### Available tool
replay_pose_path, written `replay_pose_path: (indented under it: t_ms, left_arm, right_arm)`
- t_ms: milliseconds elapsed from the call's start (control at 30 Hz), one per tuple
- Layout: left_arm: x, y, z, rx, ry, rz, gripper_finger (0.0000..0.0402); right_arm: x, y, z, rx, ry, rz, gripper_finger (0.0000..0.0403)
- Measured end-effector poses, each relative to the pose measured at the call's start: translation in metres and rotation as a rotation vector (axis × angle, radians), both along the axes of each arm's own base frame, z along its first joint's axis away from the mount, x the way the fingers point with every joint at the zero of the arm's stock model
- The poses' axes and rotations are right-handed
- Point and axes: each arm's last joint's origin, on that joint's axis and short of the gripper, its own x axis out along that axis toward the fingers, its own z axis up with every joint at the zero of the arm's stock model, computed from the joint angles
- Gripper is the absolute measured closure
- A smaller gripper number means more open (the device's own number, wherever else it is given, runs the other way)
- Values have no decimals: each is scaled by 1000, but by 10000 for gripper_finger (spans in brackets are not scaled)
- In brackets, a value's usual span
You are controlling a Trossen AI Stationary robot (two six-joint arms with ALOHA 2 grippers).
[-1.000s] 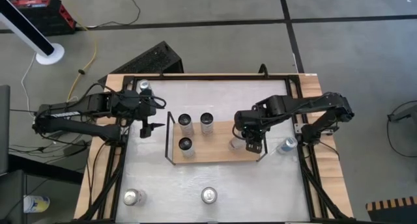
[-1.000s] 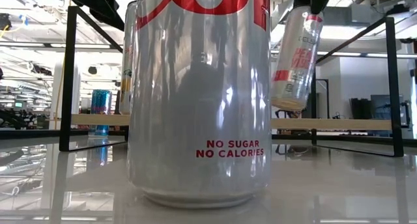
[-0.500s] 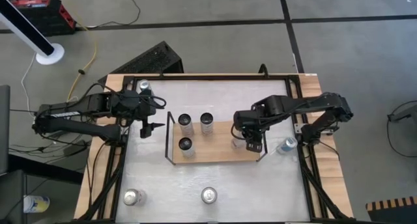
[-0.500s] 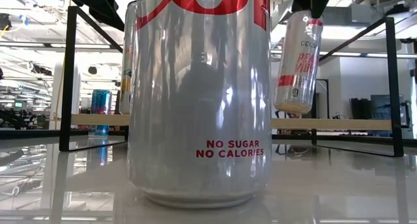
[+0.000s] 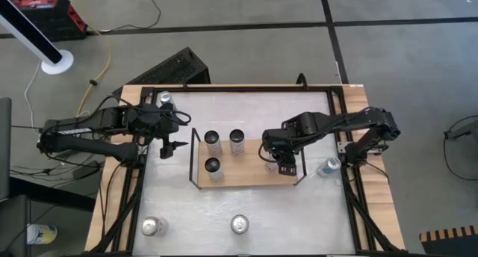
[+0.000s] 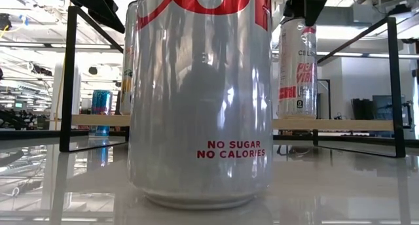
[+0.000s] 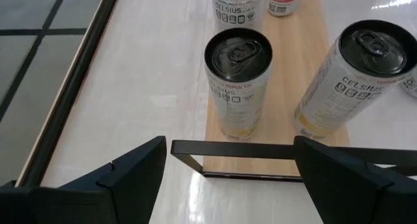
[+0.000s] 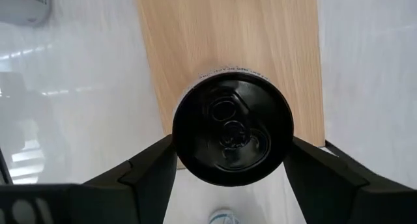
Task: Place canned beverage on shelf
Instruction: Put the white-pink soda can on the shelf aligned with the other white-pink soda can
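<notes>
The shelf, a light-wood board in a black wire frame, lies mid-table. Three upright cans stand on its left half. My right gripper points down over the shelf's right half, shut on a white canned beverage with a black top. My left gripper hangs open beyond the shelf's left end rail, holding nothing. My right gripper pinches the can between its two fingers, on opposite sides of its upper wall just under the top rim. The fingers come from above, pointing down. The can stands upright, its base at the board; touching or just clear, I cannot tell.
Two cans stand near the table's front edge; the second fills the low view. Another can stands at the far left, and one stands by the right rail. The shelf's right end rail is close to my right gripper.
My right gripper has gone down and a little toward the table's left. The can, which hung tilted with its base swung aside and clear of the board, now stands upright with its base down at the board.
</notes>
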Motion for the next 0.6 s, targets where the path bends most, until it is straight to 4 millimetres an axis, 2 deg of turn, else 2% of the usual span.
replay_pose_path:
  t_ms: [433, 600]
  left_arm:
    - [0, 0, 0, 0, 0, 0, 83]
    - [0, 0, 0, 1, 0, 0, 83]
  right_arm:
    - [0, 0, 0, 2, -10, 3, 111]
    - [1, 0, 0, 7, -17, 1, 92]
